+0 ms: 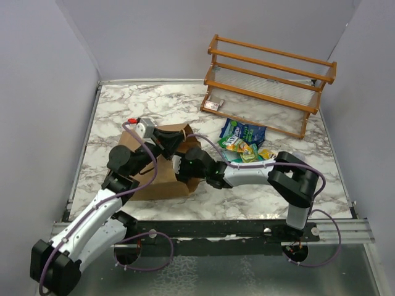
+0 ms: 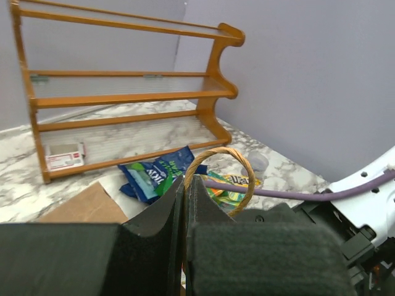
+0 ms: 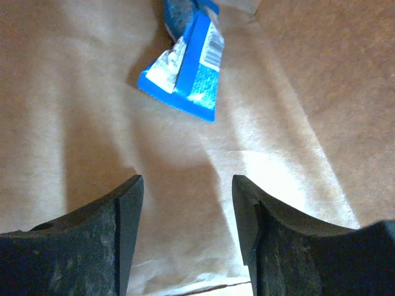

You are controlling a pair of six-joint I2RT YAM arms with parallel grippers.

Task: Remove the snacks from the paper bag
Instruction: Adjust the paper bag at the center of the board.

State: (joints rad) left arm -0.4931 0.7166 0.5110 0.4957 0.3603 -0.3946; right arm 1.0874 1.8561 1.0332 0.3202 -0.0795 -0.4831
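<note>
The brown paper bag [image 1: 162, 182] lies on the marble table, mouth toward the right. My left gripper [image 1: 168, 142] is shut on its twisted paper loop handle [image 2: 237, 161] and holds the mouth up. My right gripper [image 3: 187, 185] is open and empty inside the bag, over the bag's brown paper floor [image 3: 80, 92]. A blue snack packet [image 3: 188, 71] lies ahead of its fingers, apart from them. Several snack packets, blue [image 1: 242, 132], green and yellow [image 1: 247, 151], lie on the table right of the bag, and also show in the left wrist view [image 2: 157, 174].
A wooden rack [image 1: 271, 80] stands at the back right, with a small pale flat box [image 1: 214, 105] at its left foot. The right arm [image 1: 259, 172] reaches across the table into the bag. Purple walls close the sides and back.
</note>
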